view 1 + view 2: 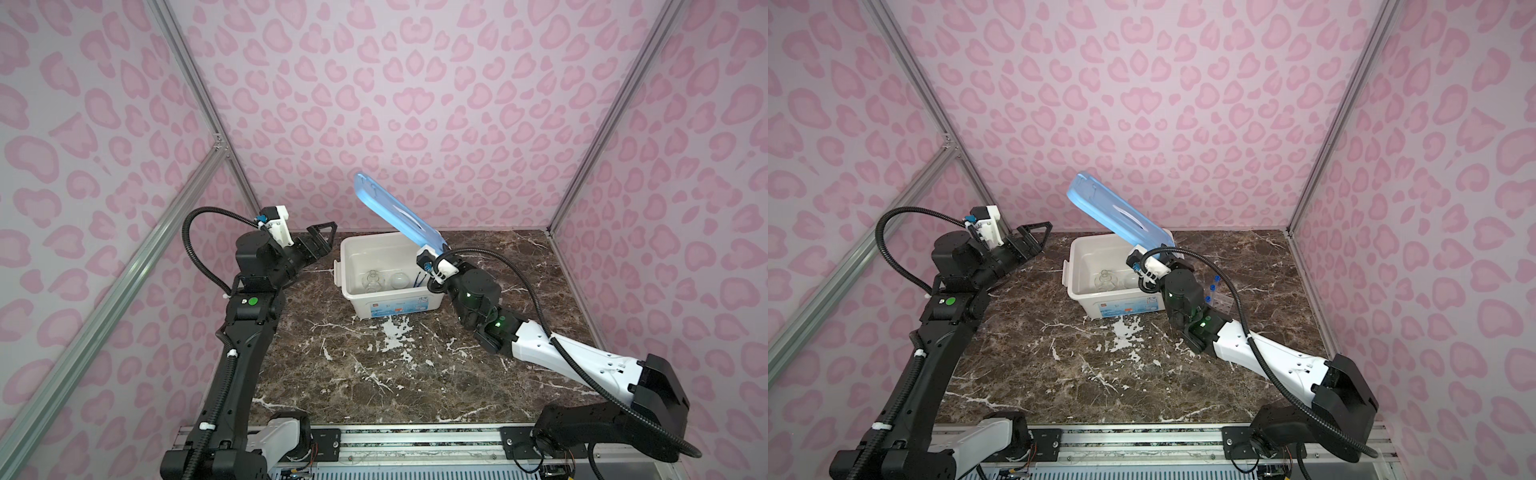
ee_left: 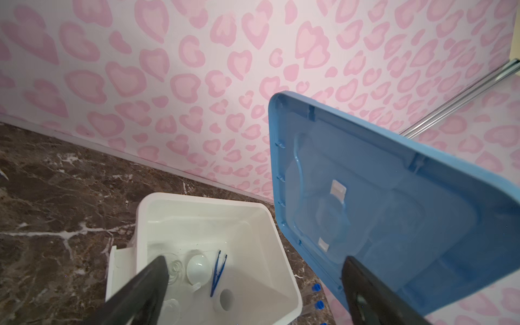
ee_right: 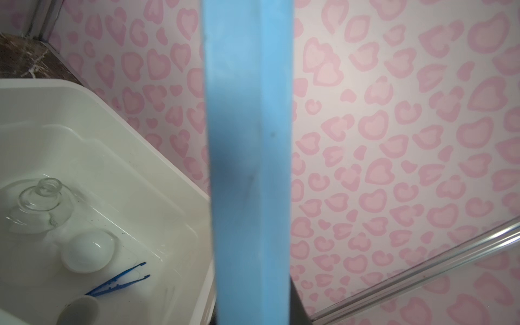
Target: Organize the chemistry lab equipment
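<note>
On bench (image 1: 374,374), rear centre: white bin (image 1: 359,305), open, holding glass flask (image 3: 42,197), white bowl (image 3: 88,250) and blue tweezers (image 3: 118,280). Right hand (image 1: 436,247): clamps one edge of blue lid (image 1: 390,208), holds it tilted high over bin's right rim. Left hand (image 1: 321,241): spread wide, empty, just left of bin. Likely risk: lid pivoting or slipping from narrow edge grip, dropping onto glassware. Blue-capped test tubes (image 1: 1212,289) in clear rack (image 1: 1223,301), right of bin; reach there blocked by right arm and raised lid.
</note>
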{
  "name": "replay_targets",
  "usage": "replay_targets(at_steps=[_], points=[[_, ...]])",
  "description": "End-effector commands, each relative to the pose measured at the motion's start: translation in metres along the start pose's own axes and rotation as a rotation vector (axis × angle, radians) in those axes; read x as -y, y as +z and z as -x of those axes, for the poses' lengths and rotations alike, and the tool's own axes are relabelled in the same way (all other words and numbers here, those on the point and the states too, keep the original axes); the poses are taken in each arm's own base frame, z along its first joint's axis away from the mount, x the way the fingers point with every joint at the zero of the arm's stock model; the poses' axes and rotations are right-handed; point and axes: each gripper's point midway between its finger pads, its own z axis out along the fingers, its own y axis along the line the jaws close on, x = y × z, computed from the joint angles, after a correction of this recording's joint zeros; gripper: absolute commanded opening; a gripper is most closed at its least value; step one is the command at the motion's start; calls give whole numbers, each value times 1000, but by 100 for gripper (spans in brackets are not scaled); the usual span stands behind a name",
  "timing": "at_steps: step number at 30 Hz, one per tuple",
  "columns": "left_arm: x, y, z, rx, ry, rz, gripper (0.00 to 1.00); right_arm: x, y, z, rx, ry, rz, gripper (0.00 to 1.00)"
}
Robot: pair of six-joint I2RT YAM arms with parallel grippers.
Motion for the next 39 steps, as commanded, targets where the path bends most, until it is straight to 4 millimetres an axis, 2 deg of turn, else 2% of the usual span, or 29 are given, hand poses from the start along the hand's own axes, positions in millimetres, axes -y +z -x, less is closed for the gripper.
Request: replay_targets(at_steps=[1,4,11,21,28,32,39], points=[[22,-3,3,-27,-56,-138,97,12,4,5,7,-121,-112,6],[22,-6,5,-22,-68,-150,97,-4,10,-6,-36,-175,-106,7],[14,-7,1,-39,-89,-151,97,-28,13,-11,-41,-261,-104,6],[-6,13,-22,-149,-166,-151,99,-56,6,-12,-6,-337,-46,6],[-12,30,-44,-233,-209,-158,90,-66,7,-16,-14,-359,-27,7],[-15,40,-55,-268,-226,-154,81,-71,6,-17,-14,-372,-17,6],[-23,48,-64,-293,-244,-140,64,-79,2,-19,-5,-376,-1,9]])
